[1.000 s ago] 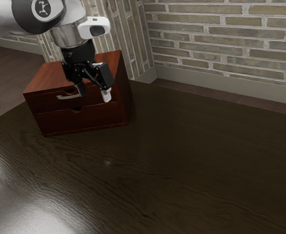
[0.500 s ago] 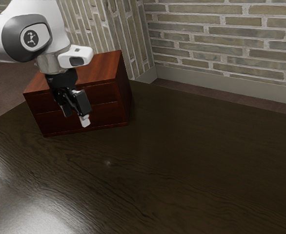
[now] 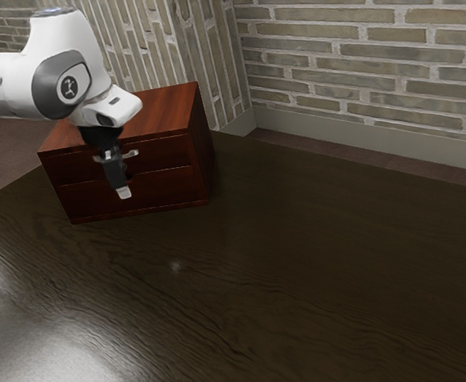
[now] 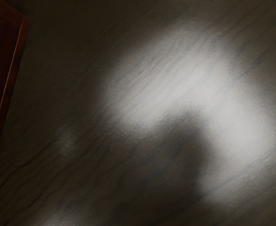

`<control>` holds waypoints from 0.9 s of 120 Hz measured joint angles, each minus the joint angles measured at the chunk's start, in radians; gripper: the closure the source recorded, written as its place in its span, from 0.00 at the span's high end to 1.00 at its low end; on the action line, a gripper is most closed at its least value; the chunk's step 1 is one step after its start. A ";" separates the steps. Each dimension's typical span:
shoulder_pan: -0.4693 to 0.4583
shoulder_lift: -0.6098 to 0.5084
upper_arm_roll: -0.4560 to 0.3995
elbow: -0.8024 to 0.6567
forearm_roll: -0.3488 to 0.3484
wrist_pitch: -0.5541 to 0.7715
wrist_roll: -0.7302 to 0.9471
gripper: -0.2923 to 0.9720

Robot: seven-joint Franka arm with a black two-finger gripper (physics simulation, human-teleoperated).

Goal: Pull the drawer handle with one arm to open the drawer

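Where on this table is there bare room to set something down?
The table is bare from the cabinet to the exterior view's right, and in front of it. It is crowded only at the cabinet's front, where the gripper hangs by the handle.

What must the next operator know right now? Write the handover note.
Gripper: hangs in front of the wooden cabinet, crossing the top drawer handle. It is seen edge-on, so I cannot tell whether it grips the handle.
Things: the cabinet stands on the dark table by the brick wall. The top drawer looks flush with the cabinet front.
Done: the hand is at the handle.
Left: confirm the hold on the handle, then pull the drawer out.
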 joint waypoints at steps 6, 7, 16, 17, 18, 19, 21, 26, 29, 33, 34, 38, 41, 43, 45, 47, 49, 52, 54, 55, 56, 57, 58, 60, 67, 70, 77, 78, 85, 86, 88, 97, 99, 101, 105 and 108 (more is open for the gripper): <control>0.000 0.022 0.000 0.017 0.000 0.031 0.045 0.77; 0.001 0.026 0.000 0.020 -0.001 0.035 0.053 0.77; 0.009 0.067 -0.001 0.063 -0.009 0.068 0.115 0.77; 0.012 0.071 -0.002 0.066 -0.010 0.070 0.121 0.77; 0.015 0.074 -0.003 0.069 -0.012 0.073 0.128 0.77; 0.020 0.077 -0.005 0.072 -0.014 0.076 0.135 0.77; 0.032 0.081 -0.010 0.076 -0.018 0.081 0.148 0.77; 0.070 0.089 -0.034 0.084 -0.026 0.091 0.180 0.77; 0.089 0.094 -0.046 0.087 -0.030 0.096 0.199 0.77; 0.103 0.101 -0.056 0.094 -0.033 0.102 0.224 0.77; 0.105 0.103 -0.058 0.096 -0.034 0.103 0.230 0.77; 0.112 0.109 -0.063 0.103 -0.037 0.107 0.253 0.77; 0.114 0.113 -0.065 0.107 -0.038 0.110 0.270 0.77; 0.115 0.115 -0.066 0.109 -0.039 0.112 0.281 0.77; 0.116 0.117 -0.066 0.111 -0.040 0.114 0.292 0.77; 0.117 0.119 -0.067 0.115 -0.040 0.115 0.302 0.77; 0.118 0.123 -0.067 0.120 -0.041 0.115 0.312 0.77; 0.122 0.128 -0.067 0.129 -0.042 0.116 0.327 0.77; 0.124 0.132 -0.067 0.133 -0.042 0.115 0.336 0.77; 0.126 0.133 -0.067 0.135 -0.042 0.115 0.341 0.77; 0.127 0.135 -0.067 0.137 -0.042 0.115 0.345 0.77; 0.128 0.136 -0.066 0.138 -0.042 0.115 0.350 0.77; 0.129 0.137 -0.066 0.140 -0.043 0.115 0.354 0.77; 0.132 0.139 -0.065 0.142 -0.043 0.114 0.363 0.77; 0.137 0.146 -0.063 0.147 -0.043 0.113 0.393 0.77; 0.141 0.148 -0.063 0.148 -0.043 0.113 0.405 0.77; 0.149 0.156 -0.062 0.156 -0.043 0.112 0.431 0.77; 0.150 0.158 -0.062 0.158 -0.043 0.112 0.434 0.77; 0.153 0.177 -0.060 0.177 -0.044 0.111 0.458 0.77; 0.153 0.180 -0.059 0.179 -0.044 0.111 0.461 0.77; 0.154 0.184 -0.058 0.184 -0.044 0.111 0.467 0.77; 0.154 0.198 -0.054 0.195 -0.044 0.112 0.490 0.77; 0.154 0.199 -0.054 0.196 -0.044 0.113 0.495 0.77; 0.154 0.201 -0.053 0.197 -0.045 0.115 0.500 0.77; 0.153 0.202 -0.053 0.197 -0.045 0.119 0.508 0.77; 0.152 0.203 -0.053 0.197 -0.045 0.124 0.513 0.77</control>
